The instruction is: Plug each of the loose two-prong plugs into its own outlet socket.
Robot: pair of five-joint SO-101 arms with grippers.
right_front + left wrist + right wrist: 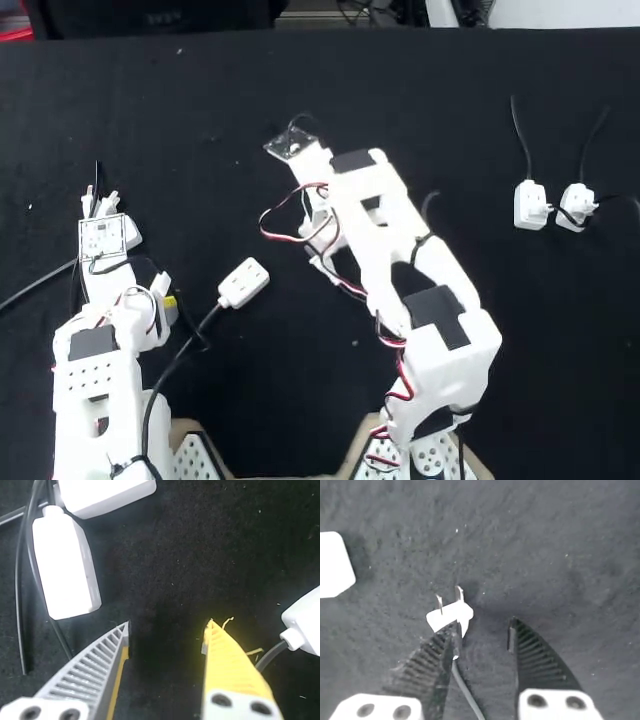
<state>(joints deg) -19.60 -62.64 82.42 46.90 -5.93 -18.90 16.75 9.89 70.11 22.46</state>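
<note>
Right pincer (482,630) spread, empty. Two-prong plug (449,615) flat on bench (560,540), touching one fingertip (447,639), outside gap. Likely lining up grasp; cord (465,690) under finger may snag.
Left pincer (167,635) spread over bare cloth, white block (65,570) beside.
High view: outlet socket (243,282) between arms.

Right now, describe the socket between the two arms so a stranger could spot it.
On the black table, look between the two white arms. The socket lies there alone, a white oblong block trailing a black cable, unlike the two white pieces paired far right.
</note>
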